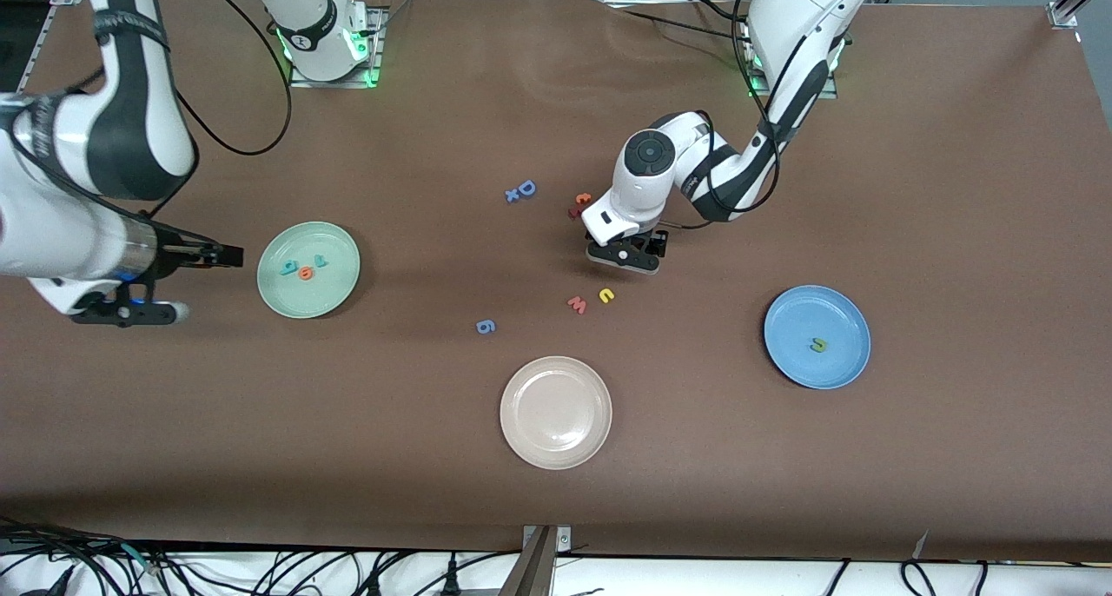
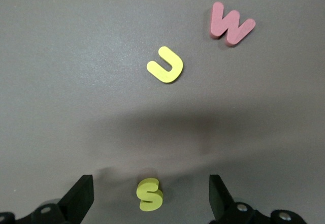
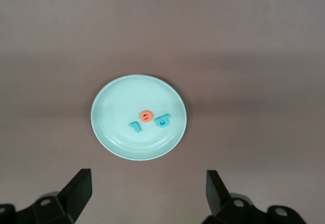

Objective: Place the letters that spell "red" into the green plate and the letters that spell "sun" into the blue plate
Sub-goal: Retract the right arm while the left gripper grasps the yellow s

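Now both wide open, empty — left pincer (image 2: 150, 196) straddles the yellow "s" (image 2: 150, 194); right pincer (image 3: 147, 193) near the green plate (image 3: 109, 127).

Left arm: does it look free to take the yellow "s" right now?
Probably yes. The left end effector hangs open right over the yellow "s", which lies flat between its fingers. The yellow "u" and red "w" lie apart from it, so nothing blocks a straight descent.
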You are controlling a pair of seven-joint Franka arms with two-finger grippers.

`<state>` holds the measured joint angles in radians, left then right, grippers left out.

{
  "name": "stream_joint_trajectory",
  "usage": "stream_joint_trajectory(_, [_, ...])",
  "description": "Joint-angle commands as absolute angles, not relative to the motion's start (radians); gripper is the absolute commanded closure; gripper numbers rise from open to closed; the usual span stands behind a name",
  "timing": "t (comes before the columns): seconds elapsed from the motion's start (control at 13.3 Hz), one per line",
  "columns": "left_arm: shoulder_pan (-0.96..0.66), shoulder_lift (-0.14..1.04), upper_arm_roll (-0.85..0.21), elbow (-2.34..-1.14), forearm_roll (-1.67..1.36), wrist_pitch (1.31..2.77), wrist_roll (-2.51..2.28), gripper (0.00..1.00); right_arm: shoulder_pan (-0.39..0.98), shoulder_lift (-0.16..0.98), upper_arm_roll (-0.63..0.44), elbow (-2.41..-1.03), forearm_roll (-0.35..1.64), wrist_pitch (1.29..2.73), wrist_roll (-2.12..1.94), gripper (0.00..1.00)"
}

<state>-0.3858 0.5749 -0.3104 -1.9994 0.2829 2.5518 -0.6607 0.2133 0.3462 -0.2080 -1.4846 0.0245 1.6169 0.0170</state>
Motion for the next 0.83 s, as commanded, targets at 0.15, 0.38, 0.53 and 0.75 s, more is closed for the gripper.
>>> stream_joint_trajectory(0.15, [-0.367, 0.569, -0.316, -2.020, 0.298, 2.569, -0.693, 0.00, 0.215, 0.293, -0.247, -1.405, 0.043, 1.556, -0.002, 0.01])
stream_joint_trajectory(0.38, [-0.367, 0.577, -0.316, -2.019, 0.279, 2.571, -0.695, 0.01, 0.215, 0.288, -0.255, -1.404, 0.043, 1.529, 0.002, 0.01])
stream_joint_trajectory(0.53, [-0.374, 0.578, -0.316, -2.019, 0.272, 2.571, -0.719, 0.05, 0.215, 0.253, -0.255, -1.416, 0.035, 1.525, -0.005, 0.01])
stream_joint_trajectory(0.75, [-0.380, 0.583, -0.316, -2.017, 0.264, 2.571, -0.738, 0.14, 0.186, 0.194, -0.236, -1.501, 0.032, 1.587, 0.002, 0.01])
